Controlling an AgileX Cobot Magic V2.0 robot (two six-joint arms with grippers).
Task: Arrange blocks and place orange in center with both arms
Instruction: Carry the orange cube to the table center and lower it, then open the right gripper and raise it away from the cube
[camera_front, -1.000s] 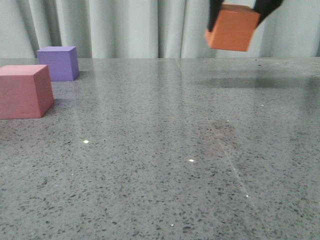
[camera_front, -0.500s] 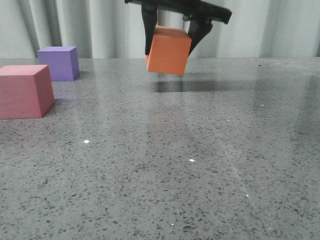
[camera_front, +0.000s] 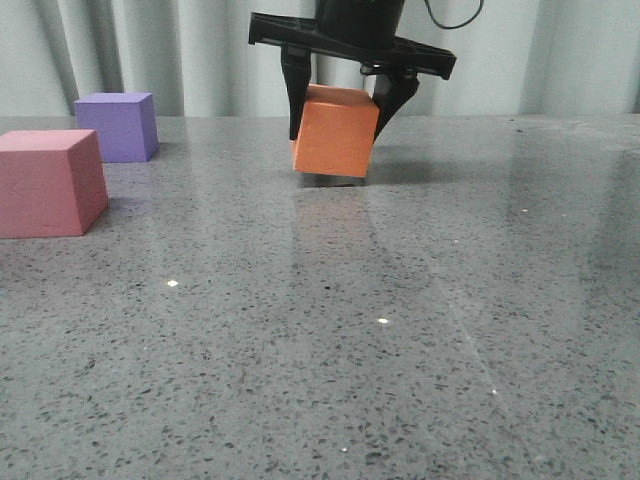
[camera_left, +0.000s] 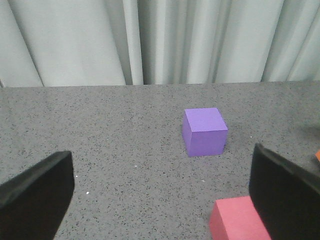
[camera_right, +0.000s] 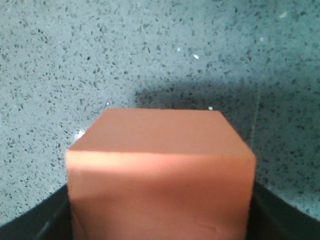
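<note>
Gripping the orange cube (camera_front: 335, 132) between its two dark fingers, the right hand (camera_front: 338, 122) holds it at the middle of the grey speckled worktop (camera_front: 400, 330), toward the far edge before the pale curtain (camera_front: 180, 50). The cube sits slightly tilted, its lower edge at or just above the surface; whether it touches cannot be told. In the right wrist view the cube (camera_right: 161, 172) fills the space between the fingers, with its shadow on the stone beyond. The pink-red cube (camera_front: 50, 182) rests at the left edge, and the purple cube (camera_front: 118, 126) stands just behind it, a little apart. The left hand (camera_left: 160, 200) hangs with its fingers spread wide, holding nothing, well above the worktop, short of and to the left of the purple cube (camera_left: 204, 131) and the pink-red cube (camera_left: 237, 220).
</note>
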